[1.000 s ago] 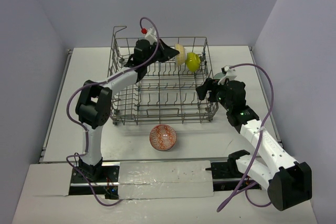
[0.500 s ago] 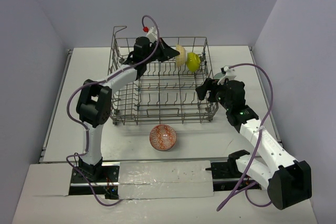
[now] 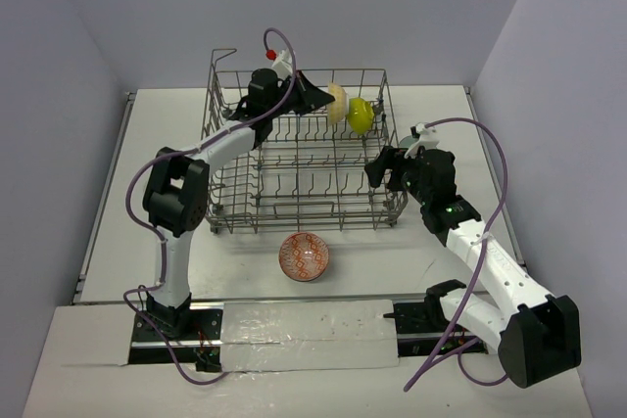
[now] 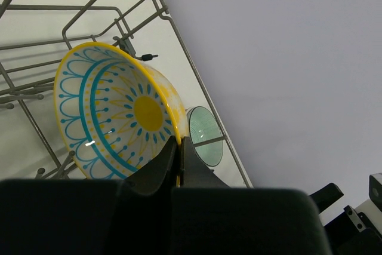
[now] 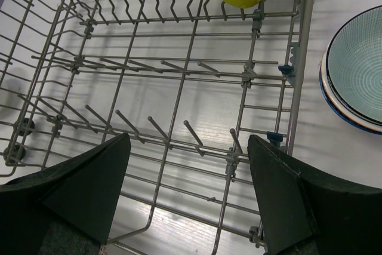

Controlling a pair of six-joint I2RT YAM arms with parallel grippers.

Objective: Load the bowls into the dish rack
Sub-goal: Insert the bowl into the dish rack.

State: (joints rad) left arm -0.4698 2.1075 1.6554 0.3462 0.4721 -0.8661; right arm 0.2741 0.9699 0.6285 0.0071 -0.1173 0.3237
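Right claw (image 5: pixel 188 144) is spread wide over the dish rack (image 5: pixel 301 58) edge, with the blue-white bowl (image 5: pixel 358 70) just to its right on the counter (image 3: pixel 118 242). Left claw (image 4: pixel 179 147) is pressed together at the yellow bowl (image 4: pixel 113 111) rim, maybe pinching it.

Left hand (image 4: pixel 179 143) pinched tight, right hand (image 5: pixel 186 147) spread wide.
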